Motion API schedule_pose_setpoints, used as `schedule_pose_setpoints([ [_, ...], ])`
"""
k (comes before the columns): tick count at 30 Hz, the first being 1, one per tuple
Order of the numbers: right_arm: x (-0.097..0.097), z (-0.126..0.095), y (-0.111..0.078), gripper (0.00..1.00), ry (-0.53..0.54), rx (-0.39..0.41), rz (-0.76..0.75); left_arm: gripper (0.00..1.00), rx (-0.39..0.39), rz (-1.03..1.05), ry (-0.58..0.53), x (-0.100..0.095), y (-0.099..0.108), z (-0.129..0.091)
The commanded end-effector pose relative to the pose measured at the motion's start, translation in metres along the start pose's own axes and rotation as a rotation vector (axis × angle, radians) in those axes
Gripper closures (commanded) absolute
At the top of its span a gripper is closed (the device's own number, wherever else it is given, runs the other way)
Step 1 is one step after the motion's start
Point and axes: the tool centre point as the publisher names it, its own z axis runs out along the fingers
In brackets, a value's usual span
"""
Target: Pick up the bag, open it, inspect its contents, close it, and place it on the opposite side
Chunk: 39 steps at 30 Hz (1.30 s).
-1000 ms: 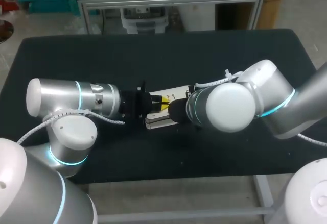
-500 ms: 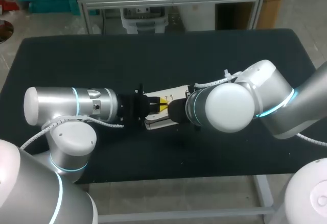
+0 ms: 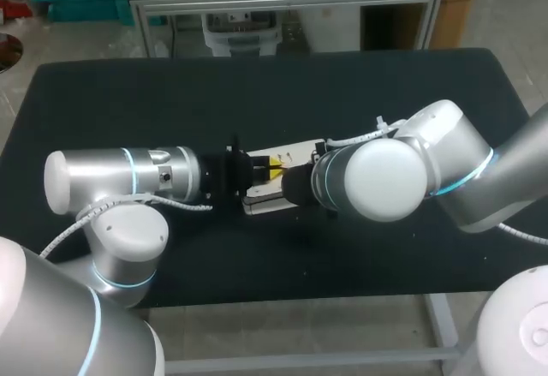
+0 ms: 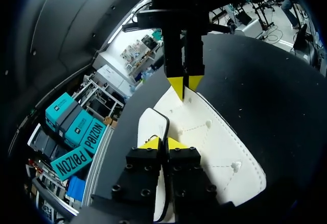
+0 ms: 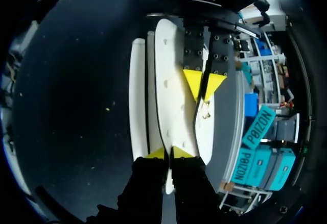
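Observation:
The white bag (image 3: 289,151) lies at the middle of the black table, between my two arms. My left gripper (image 3: 259,171) comes in from the left and is shut on a black-trimmed edge of the bag (image 4: 219,147); its yellow tips (image 4: 163,143) pinch that edge. My right gripper (image 3: 281,173) faces it from the right, shut on the bag's opposite white layer (image 5: 171,81), which runs between its tips (image 5: 167,153). The two grippers are nearly tip to tip. Each wrist view shows the other gripper just ahead: the right gripper (image 4: 185,83), the left gripper (image 5: 204,83). The inside of the bag is hidden.
The black table (image 3: 257,93) stretches around the bag on all sides. My two arms cover much of its near half.
My left arm has shifted slightly, first leftward and then back. The bag sits at about the same height between the grippers, and the yellow tips show more. Both grips are unchanged.

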Motion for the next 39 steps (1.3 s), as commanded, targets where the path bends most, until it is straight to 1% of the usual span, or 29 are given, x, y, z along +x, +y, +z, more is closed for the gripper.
schedule_pose_setpoints([
  [1, 0.004, 0.001, -0.003, 1.00, -0.539, -0.009, 0.000, 1.00, 0.027, 0.002, -0.015, -0.001, 0.002, -0.015],
  [7, 0.004, 0.001, -0.003, 1.00, -0.539, -0.009, 0.000, 1.00, 0.039, 0.010, -0.003, -0.003, -0.004, -0.019],
  [13, 0.004, 0.001, -0.003, 1.00, -0.539, -0.009, 0.000, 1.00, 0.032, 0.002, 0.030, 0.005, -0.001, -0.016],
  [17, 0.004, 0.001, -0.003, 1.00, -0.539, -0.009, 0.000, 1.00, 0.029, 0.007, 0.086, 0.012, 0.001, -0.006],
  [22, 0.004, 0.001, -0.003, 1.00, -0.539, -0.009, 0.000, 1.00, 0.011, 0.011, 0.108, 0.012, 0.003, 0.012],
  [24, 0.004, 0.001, -0.003, 1.00, -0.539, -0.009, 0.000, 1.00, 0.010, 0.013, 0.109, 0.011, 0.003, 0.012],
  [27, 0.004, 0.001, -0.003, 1.00, -0.539, -0.009, 0.000, 1.00, 0.018, 0.009, 0.094, 0.009, 0.004, 0.005],
  [28, 0.004, 0.001, -0.003, 1.00, -0.539, -0.009, 0.000, 0.79, 0.016, 0.010, 0.085, 0.009, 0.004, 0.003],
  [29, 0.004, 0.001, -0.003, 1.00, -0.539, -0.009, 0.000, 0.71, 0.016, 0.010, 0.081, 0.009, 0.004, 0.002],
  [30, 0.004, 0.001, -0.003, 1.00, -0.539, -0.009, 0.000, 0.37, 0.016, 0.011, 0.065, 0.008, 0.003, -0.001],
  [31, 0.004, 0.001, -0.003, 1.00, -0.539, -0.009, 0.000, 0.20, 0.018, 0.013, 0.058, 0.008, 0.002, -0.003],
  [32, 0.004, 0.001, -0.003, 1.00, -0.539, -0.009, 0.000, 0.07, 0.020, 0.014, 0.053, 0.008, 0.001, -0.005],
  [34, 0.004, 0.001, -0.003, 1.00, -0.539, -0.009, 0.000, 0.04, 0.029, 0.013, 0.052, 0.007, -0.001, -0.009],
  [36, 0.004, 0.001, -0.003, 1.00, -0.539, -0.009, 0.000, 0.04, 0.038, 0.015, 0.051, 0.007, -0.003, -0.013],
  [37, 0.004, 0.001, -0.003, 1.00, -0.539, -0.009, 0.000, 0.05, 0.039, 0.015, 0.052, 0.007, -0.004, -0.014],
  [39, 0.004, 0.001, -0.003, 1.00, -0.539, -0.009, 0.000, 0.12, 0.038, 0.019, 0.038, 0.005, -0.006, -0.016],
])
